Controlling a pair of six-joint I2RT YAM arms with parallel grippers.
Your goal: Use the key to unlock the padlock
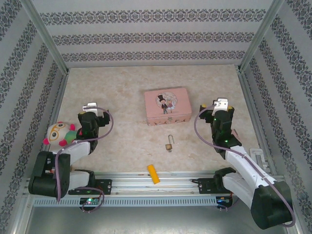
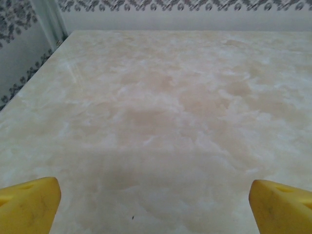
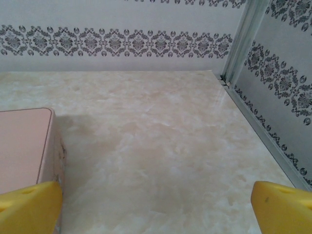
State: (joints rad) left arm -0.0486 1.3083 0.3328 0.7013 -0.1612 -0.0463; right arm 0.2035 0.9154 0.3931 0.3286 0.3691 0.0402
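The small brass padlock [image 1: 169, 145] with its silver shackle lies flat at six o'clock from the pink illustrated tin box [image 1: 167, 106] (well apart from both arms). The left gripper [image 1: 90, 108] and right gripper [image 1: 220, 106] stand spread wide and empty, at the tin's nine and three o'clock.

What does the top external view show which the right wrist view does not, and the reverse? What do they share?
Top external view: the padlock, a yellow block, a plush toy, the left arm, the right arm. Right wrist view: the right gripper's yellow fingertips, wide apart. Shared: the pink tin, the table, the patterned wall.
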